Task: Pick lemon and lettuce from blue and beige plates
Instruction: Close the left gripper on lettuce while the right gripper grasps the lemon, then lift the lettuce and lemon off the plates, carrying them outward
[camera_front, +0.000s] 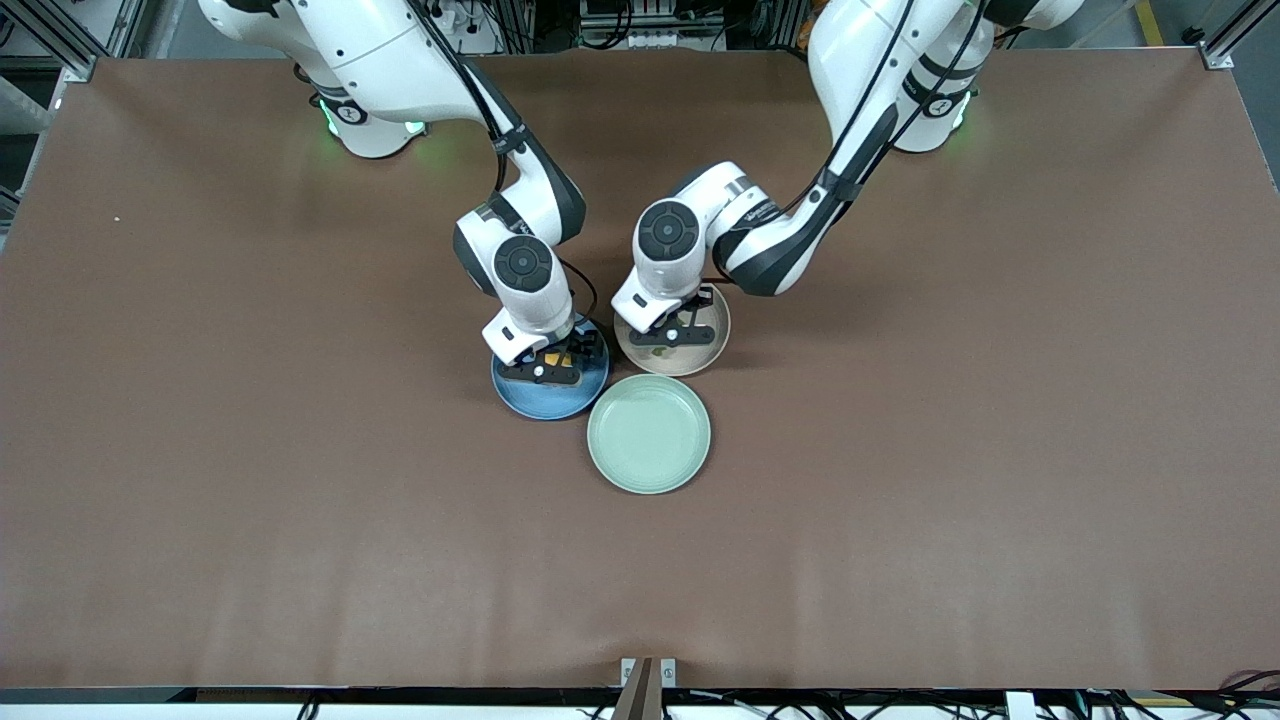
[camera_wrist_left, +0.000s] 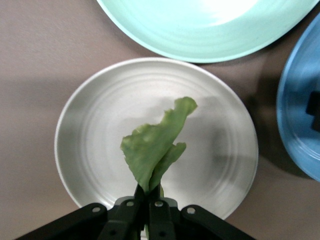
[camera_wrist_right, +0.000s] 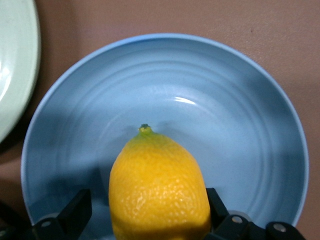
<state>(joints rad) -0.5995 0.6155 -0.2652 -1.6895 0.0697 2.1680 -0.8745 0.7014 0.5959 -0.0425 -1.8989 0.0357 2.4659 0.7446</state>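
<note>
My right gripper (camera_front: 548, 368) is low over the blue plate (camera_front: 530, 398). In the right wrist view its fingers (camera_wrist_right: 80, 207) stand either side of the yellow lemon (camera_wrist_right: 159, 190). One finger is against the lemon, and a strip of blue plate (camera_wrist_right: 240, 115) shows between the lemon and the other. My left gripper (camera_front: 668, 338) is over the beige plate (camera_front: 705, 352). In the left wrist view it (camera_wrist_left: 147, 194) is shut on the green lettuce leaf (camera_wrist_left: 155, 145), holding it above the beige plate (camera_wrist_left: 95, 130). Only slivers of the lemon (camera_front: 553, 358) and the lettuce (camera_front: 660, 350) show in the front view.
An empty pale mint-green plate (camera_front: 648, 433) lies nearer to the front camera, touching both other plates. It also shows in the left wrist view (camera_wrist_left: 200, 25) and the right wrist view (camera_wrist_right: 15, 60). Brown table (camera_front: 900, 450) lies all round.
</note>
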